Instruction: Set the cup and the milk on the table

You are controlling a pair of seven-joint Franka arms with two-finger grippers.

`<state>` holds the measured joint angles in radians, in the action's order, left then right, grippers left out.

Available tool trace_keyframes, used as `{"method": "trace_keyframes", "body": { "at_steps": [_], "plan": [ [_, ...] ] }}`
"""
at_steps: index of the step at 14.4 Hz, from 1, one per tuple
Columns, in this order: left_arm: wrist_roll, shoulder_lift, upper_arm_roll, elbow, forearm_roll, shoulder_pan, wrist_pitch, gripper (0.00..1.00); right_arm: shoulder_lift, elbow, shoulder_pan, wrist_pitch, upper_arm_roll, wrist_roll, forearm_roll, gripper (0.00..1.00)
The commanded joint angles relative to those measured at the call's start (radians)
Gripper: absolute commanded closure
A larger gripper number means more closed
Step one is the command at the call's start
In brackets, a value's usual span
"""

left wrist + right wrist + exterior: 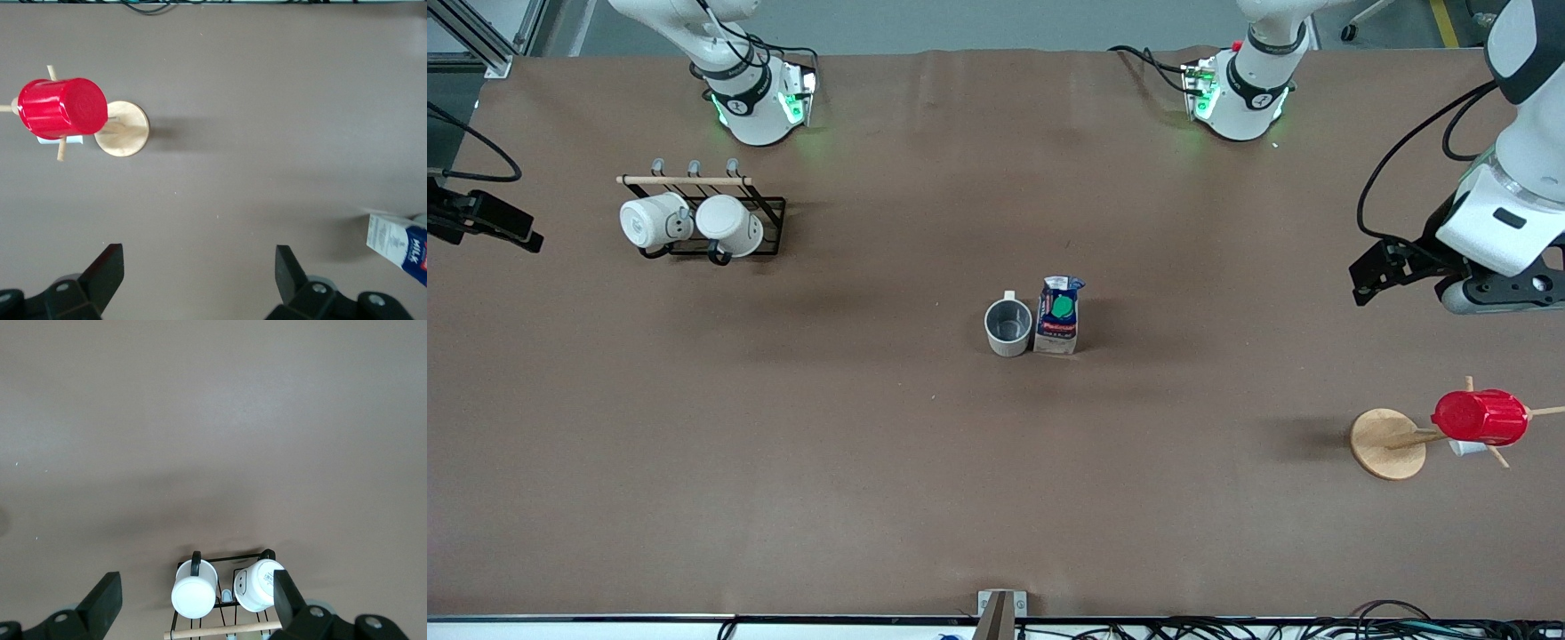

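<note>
The cream-beige cup (pixel 1008 326) stands upright on the brown table (pixel 871 444) near its middle, dark inside showing. The blue-and-white milk carton (pixel 1059 316) with its green cap stands right beside it, toward the left arm's end. The carton's edge also shows in the left wrist view (pixel 399 243). My left gripper (pixel 1371 276) hangs open and empty over the left arm's end of the table, apart from both; its wrist view (pixel 198 268) shows bare table between the fingers. My right gripper (pixel 520 233) hangs open and empty over the right arm's end (pixel 197 595).
A black wire rack (pixel 769 227) holding two white mugs (pixel 651 220) stands near the right arm's base; it also shows in the right wrist view (pixel 220 603). A wooden peg stand (pixel 1387 443) carrying a red ribbed cup (pixel 1480 416) stands at the left arm's end, seen also in the left wrist view (pixel 61 107).
</note>
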<state>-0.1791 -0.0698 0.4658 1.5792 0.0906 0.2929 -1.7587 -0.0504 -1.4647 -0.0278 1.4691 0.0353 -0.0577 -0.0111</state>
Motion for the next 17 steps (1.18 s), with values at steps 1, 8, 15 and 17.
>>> {"method": "trace_keyframes", "body": {
  "at_steps": [1, 8, 15, 17],
  "plan": [
    [0.058, 0.053, 0.001, 0.024, -0.029, 0.017, 0.03, 0.0, 0.034, -0.037, -0.001, 0.003, 0.002, 0.003, 0.006, 0.0],
    [0.067, 0.084, -0.103, 0.037, -0.06, -0.114, 0.056, 0.0, 0.034, -0.037, 0.0, -0.001, 0.003, 0.003, 0.006, 0.0],
    [0.133, 0.157, -0.366, 0.127, -0.065, -0.339, 0.068, 0.0, 0.034, -0.037, -0.001, -0.001, 0.003, 0.003, 0.008, 0.0],
    [0.165, 0.151, -0.366, 0.107, -0.066, -0.322, 0.068, 0.0, 0.034, -0.037, -0.001, -0.001, 0.003, 0.004, 0.008, 0.0]
  ]
}}
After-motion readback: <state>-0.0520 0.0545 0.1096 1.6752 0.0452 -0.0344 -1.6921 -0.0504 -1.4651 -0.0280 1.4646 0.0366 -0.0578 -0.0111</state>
